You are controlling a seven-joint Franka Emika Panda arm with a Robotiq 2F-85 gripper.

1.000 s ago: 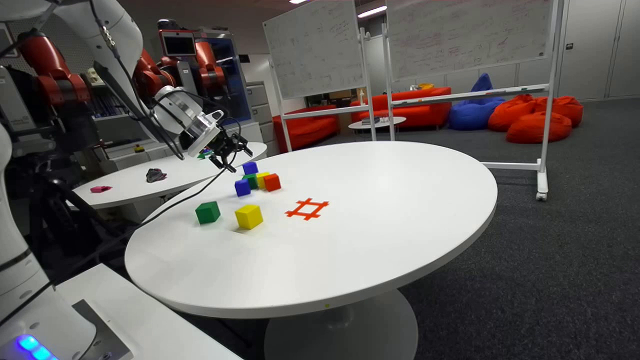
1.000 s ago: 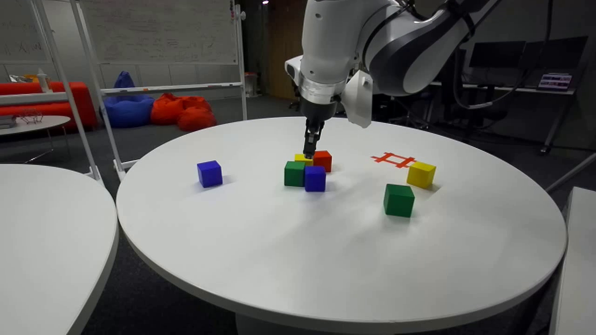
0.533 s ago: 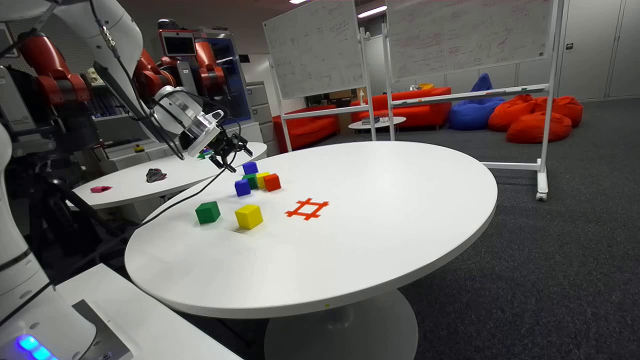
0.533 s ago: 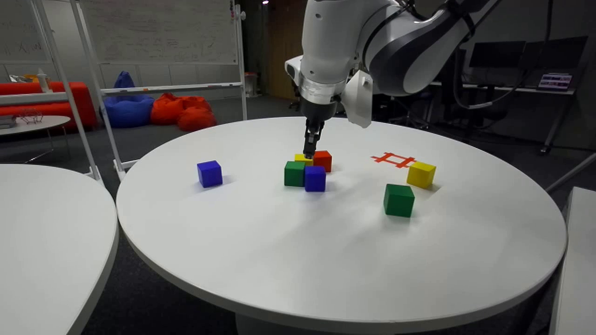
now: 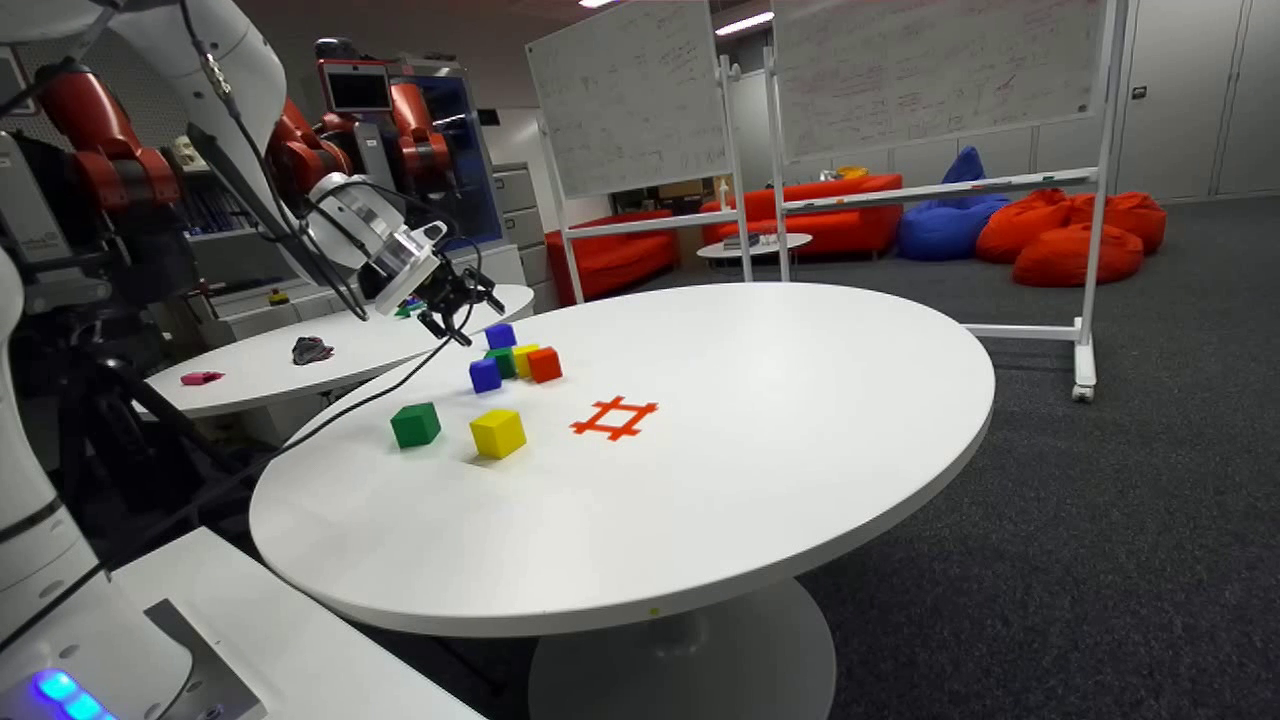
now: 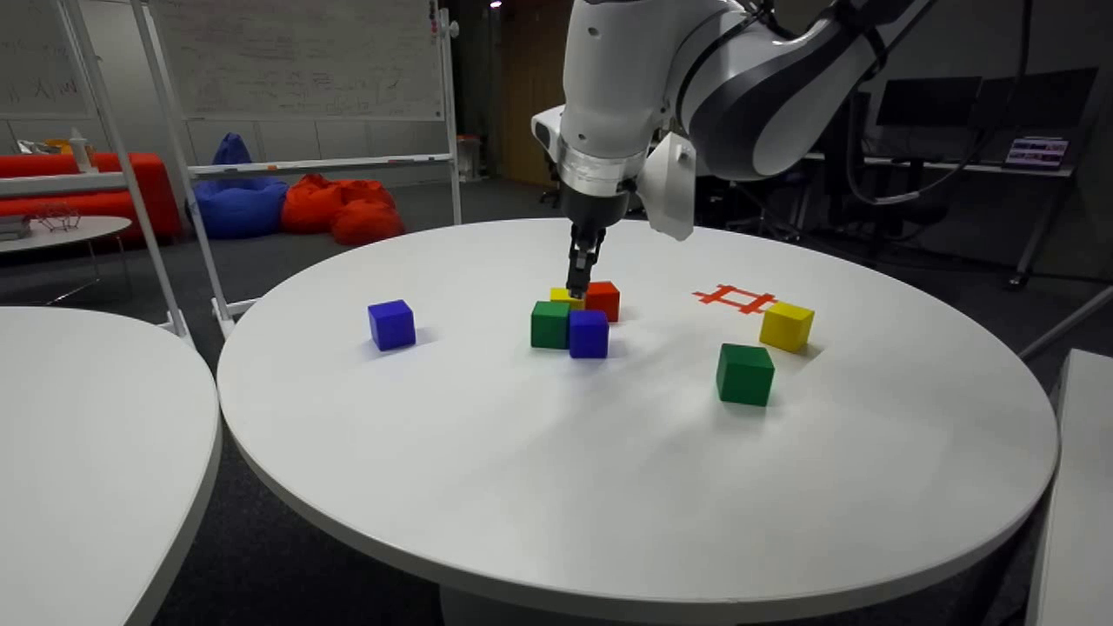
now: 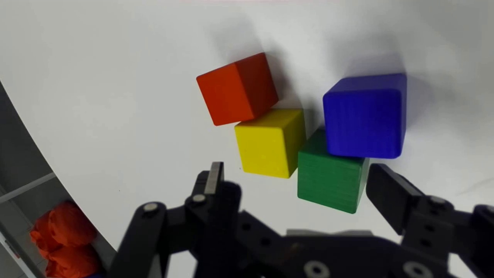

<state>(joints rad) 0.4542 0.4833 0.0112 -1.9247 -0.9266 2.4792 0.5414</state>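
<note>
In an exterior view the jaws stand spread, holding nothing, above the desk (image 5: 780,380) and apart from the clustered red cube (image 5: 545,365); in an exterior view they hang across the sight line to the yellow cube (image 6: 560,297), with the green cube (image 6: 549,326) and blue cube (image 6: 589,335) in front of it. In the wrist view the green cube lies ahead between the lines of the two fingers (image 7: 389,199), closer to the one at picture right, and offers no long axis, only faces slightly skewed to the jaws
</note>
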